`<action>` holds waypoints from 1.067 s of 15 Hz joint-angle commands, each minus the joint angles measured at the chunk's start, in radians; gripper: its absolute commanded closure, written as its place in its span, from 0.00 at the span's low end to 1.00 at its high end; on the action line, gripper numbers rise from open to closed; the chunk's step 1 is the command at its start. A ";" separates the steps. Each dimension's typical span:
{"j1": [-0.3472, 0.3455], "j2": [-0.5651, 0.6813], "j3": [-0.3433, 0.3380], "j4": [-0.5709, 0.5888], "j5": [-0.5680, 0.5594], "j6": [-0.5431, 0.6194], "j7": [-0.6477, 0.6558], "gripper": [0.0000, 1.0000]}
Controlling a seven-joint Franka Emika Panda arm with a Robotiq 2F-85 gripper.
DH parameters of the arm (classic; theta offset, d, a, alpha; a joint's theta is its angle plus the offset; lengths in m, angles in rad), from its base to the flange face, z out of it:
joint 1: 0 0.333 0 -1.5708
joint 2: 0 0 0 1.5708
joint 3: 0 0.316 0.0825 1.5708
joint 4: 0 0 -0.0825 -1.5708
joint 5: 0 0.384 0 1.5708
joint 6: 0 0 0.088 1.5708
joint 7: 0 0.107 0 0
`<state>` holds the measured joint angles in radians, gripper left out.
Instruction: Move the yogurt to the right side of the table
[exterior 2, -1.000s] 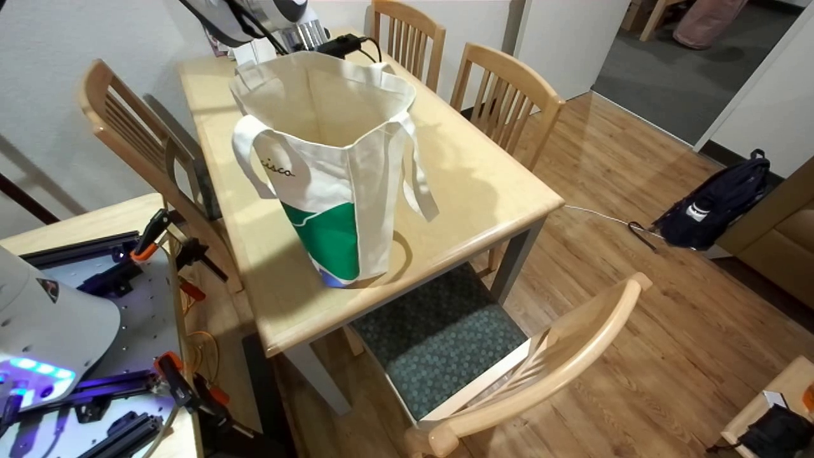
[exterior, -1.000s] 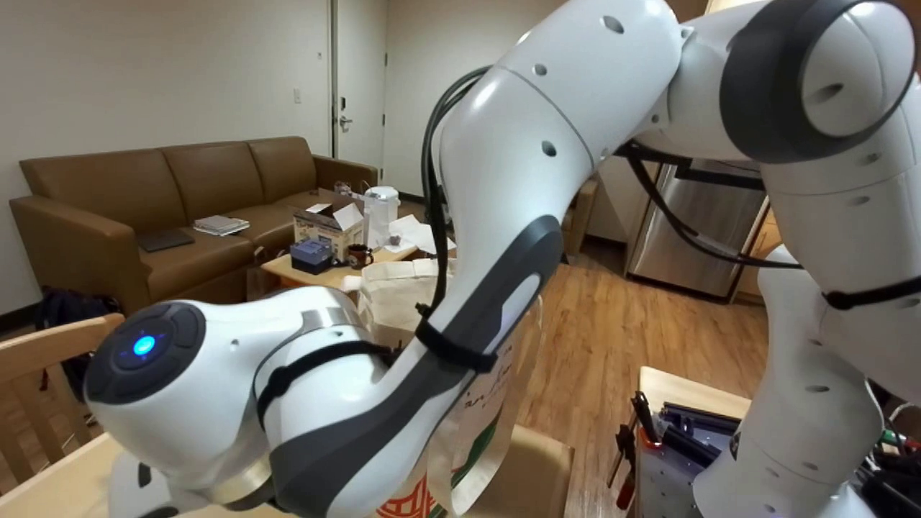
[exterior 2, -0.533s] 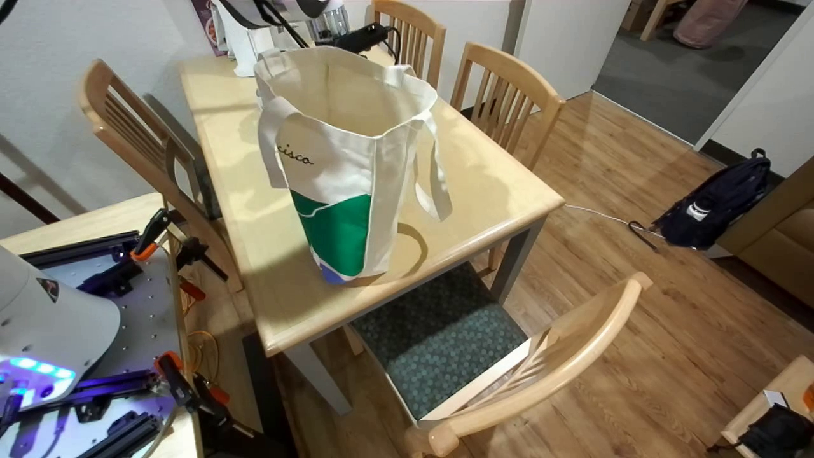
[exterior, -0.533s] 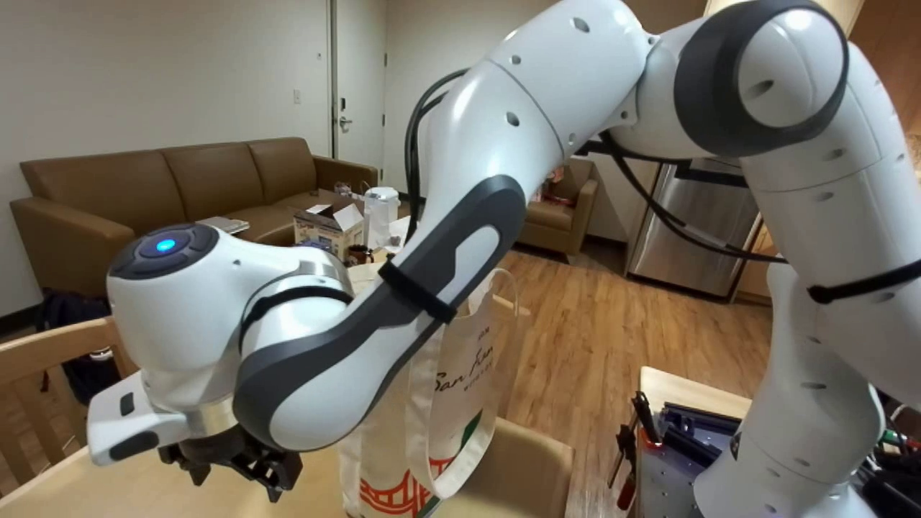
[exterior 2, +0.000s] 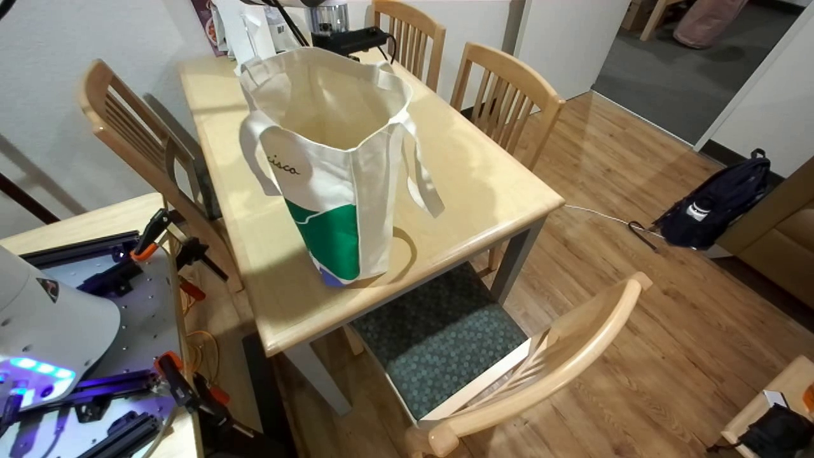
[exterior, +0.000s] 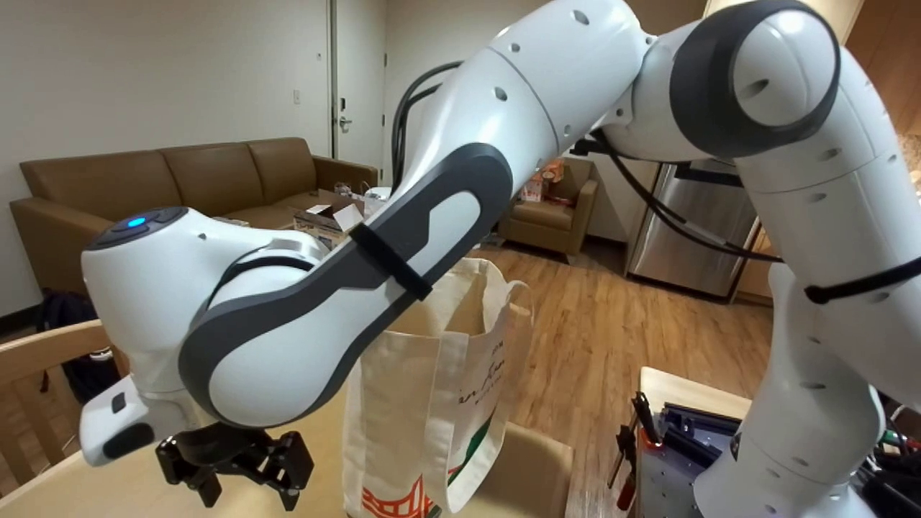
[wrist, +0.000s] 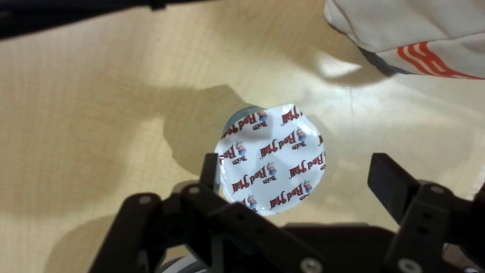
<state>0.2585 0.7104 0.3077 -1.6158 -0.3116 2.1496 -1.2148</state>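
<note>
The gripper is held released, its fingers spread wide above the tabletop. In the wrist view, the white-lidded Bob's Red Mill cup is framed between them, set on the tabletop; its lid is overlapped by one fingertip, contact uncertain, while a gap is left toward the other. The cup's nearest table edge cannot be told. In an exterior view, the canvas tote bag is stood upright close to the near short edge; bare room is left from it to that edge's right-hand corner. A patterned chair seat is partly tucked beneath.
</note>
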 commanded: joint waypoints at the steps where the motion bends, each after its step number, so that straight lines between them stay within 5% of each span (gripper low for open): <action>1: 0.010 -0.004 0.010 -0.012 0.038 -0.012 -0.022 0.00; 10: 0.018 0.025 0.036 -0.033 0.092 -0.003 -0.031 0.00; 16: 0.060 0.024 0.000 -0.109 -0.019 0.196 -0.017 0.00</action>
<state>0.2987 0.7428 0.3297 -1.6837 -0.2814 2.2563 -1.2154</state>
